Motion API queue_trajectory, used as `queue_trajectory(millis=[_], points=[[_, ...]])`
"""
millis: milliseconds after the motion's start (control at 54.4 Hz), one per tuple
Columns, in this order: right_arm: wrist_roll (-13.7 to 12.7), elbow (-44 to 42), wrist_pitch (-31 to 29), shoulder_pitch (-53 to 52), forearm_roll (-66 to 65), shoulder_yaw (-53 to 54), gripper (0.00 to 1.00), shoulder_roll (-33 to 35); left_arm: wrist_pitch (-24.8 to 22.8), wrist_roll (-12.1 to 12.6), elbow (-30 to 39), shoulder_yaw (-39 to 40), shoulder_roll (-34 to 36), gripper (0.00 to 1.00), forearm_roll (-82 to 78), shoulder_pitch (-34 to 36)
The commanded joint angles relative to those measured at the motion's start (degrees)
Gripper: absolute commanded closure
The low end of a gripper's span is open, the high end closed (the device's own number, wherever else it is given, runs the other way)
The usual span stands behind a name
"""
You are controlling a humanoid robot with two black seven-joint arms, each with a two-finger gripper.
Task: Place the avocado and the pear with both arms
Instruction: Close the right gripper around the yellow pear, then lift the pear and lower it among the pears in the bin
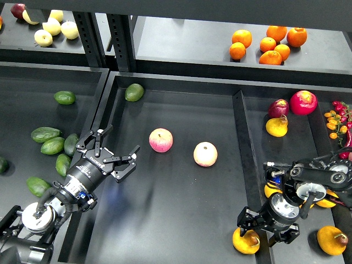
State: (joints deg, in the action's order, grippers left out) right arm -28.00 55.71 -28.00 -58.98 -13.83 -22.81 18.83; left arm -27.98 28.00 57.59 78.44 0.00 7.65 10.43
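Head view: your left pincer is hovering spread, empty; your right pincer is hovering open, empty, over a pear at five o'clock; grasp the pear next.

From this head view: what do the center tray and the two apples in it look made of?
Center tray: looks like matte black plastic or coated metal; only dull, soft glare, with raised molded-looking walls. Cannot tell which.
Left apple and right apple: smooth, slightly glossy pink-yellow skin with small highlights. They could be real fruit or plastic replicas; the view leaves that open.
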Motion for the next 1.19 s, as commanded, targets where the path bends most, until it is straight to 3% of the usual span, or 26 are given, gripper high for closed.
queue_trajectory(millis=[0, 533, 808, 1176], points=[[0.0, -0.6, 0.0, 0.3, 0.3, 0.1, 0.23, -0.4, 0.0, 0.0, 0.3, 0.0, 0.0, 0.01, 0.0, -0.1], [0.0, -2.4, 0.0, 0.9, 3.8, 0.3, 0.73, -0.4, 0.0, 0.0, 0.5, -0.1, 0.0, 0.01, 0.0, -0.1], [0.0, -1.9, 0.0, -0.3, 6.0, 0.7, 0.75, -0.2, 0.0, 0.0, 0.5, 0.0, 0.0, 0.01, 0.0, -0.3], [0.0, -1.6, 0.0, -9.2, 11.1, 1.5, 0.74, 1.4, 0.0, 0.0, 0.5, -0.2, 0.0, 0.01, 0.0, -0.7]])
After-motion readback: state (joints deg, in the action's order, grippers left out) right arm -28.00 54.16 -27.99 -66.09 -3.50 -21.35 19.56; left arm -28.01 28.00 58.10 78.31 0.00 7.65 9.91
